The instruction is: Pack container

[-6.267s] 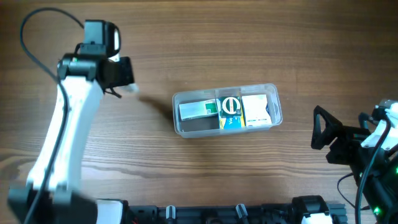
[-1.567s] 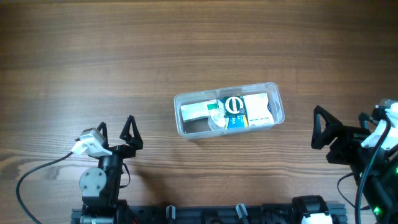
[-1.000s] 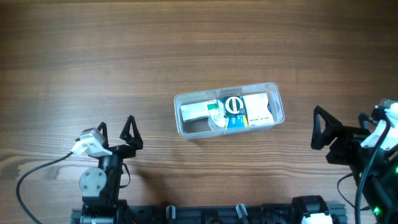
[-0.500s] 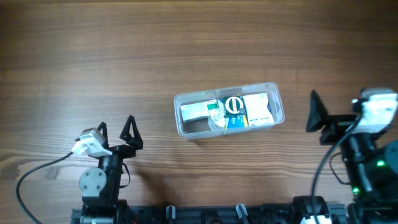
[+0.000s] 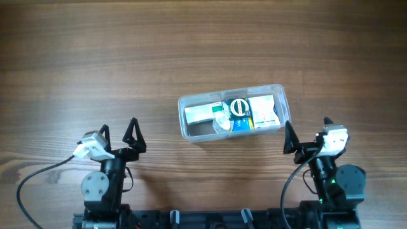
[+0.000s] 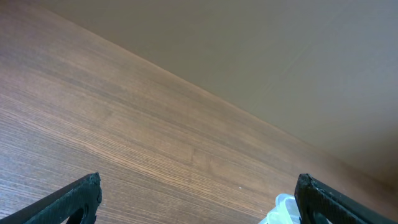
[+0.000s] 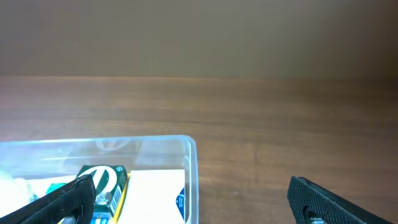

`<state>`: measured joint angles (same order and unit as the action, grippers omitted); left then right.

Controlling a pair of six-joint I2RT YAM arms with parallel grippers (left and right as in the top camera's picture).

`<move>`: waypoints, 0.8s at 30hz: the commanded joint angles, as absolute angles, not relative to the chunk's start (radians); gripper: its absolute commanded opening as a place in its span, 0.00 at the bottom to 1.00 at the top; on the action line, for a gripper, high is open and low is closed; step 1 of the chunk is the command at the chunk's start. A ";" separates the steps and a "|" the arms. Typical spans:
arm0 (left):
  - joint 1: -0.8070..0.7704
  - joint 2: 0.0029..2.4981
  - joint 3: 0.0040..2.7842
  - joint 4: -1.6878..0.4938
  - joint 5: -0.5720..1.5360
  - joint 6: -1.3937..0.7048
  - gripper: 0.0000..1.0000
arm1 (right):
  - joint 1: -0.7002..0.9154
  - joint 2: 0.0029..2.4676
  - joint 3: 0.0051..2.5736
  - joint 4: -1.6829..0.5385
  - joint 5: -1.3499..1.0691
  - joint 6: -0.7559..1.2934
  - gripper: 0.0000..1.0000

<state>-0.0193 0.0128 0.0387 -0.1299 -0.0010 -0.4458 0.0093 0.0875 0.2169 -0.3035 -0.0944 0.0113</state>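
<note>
The container (image 5: 233, 111), a clear rectangular tub, lies at mid-table. In it are a white-and-green box (image 5: 202, 113), a small clear bottle (image 5: 220, 119), a green box with a white circle (image 5: 239, 107) and a white box (image 5: 262, 111). My left gripper (image 5: 118, 127) rests open near the front left, well apart from the tub; its view shows only a tub corner (image 6: 281, 209) beside my left gripper (image 6: 198, 180). My right gripper (image 5: 307, 127) stands open just right of the tub's near right corner. In its view my right gripper (image 7: 189, 183) faces the tub wall (image 7: 124, 142), the green box (image 7: 102, 180) and the white box (image 7: 155, 199).
Both arm bases and a black rail (image 5: 241, 217) line the table's front edge. A black cable (image 5: 38, 175) loops at the front left. The wooden table (image 5: 191, 44) stretches bare behind the tub.
My right arm has come down at the front right, its open gripper now close to the tub's right end. The left arm and the tub have not moved.
</note>
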 commanded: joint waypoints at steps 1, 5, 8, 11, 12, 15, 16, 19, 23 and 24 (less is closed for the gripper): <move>-0.019 0.003 0.031 -0.126 0.010 -0.426 1.00 | 0.001 0.012 0.131 -0.236 -0.113 0.029 1.00; -0.019 0.003 0.031 -0.126 0.010 -0.426 1.00 | 0.000 0.004 0.077 -0.171 -0.107 0.026 1.00; -0.019 0.003 0.031 -0.126 0.010 -0.426 1.00 | 0.000 0.004 0.076 -0.172 -0.060 0.025 1.00; -0.019 0.003 0.031 -0.126 0.010 -0.426 1.00 | 0.000 0.004 0.076 -0.171 -0.061 0.028 1.00; -0.019 0.003 0.031 -0.126 0.010 -0.426 1.00 | 0.000 0.004 0.074 -0.139 -0.061 0.030 1.00; -0.019 0.003 0.031 -0.126 0.011 -0.426 1.00 | 0.000 0.004 0.070 0.133 -0.060 0.026 1.00; -0.019 0.003 0.031 -0.126 0.011 -0.426 1.00 | 0.000 0.004 0.070 0.176 -0.059 0.025 1.00; -0.019 0.003 0.031 -0.126 0.010 -0.426 1.00 | 0.000 0.004 0.054 0.171 -0.046 0.027 1.00; -0.019 0.003 0.031 -0.126 0.011 -0.426 1.00 | 0.000 0.004 0.005 0.142 -0.053 0.083 1.00; -0.019 0.003 0.031 -0.126 0.011 -0.426 1.00 | 0.000 0.004 0.005 0.137 -0.053 0.082 1.00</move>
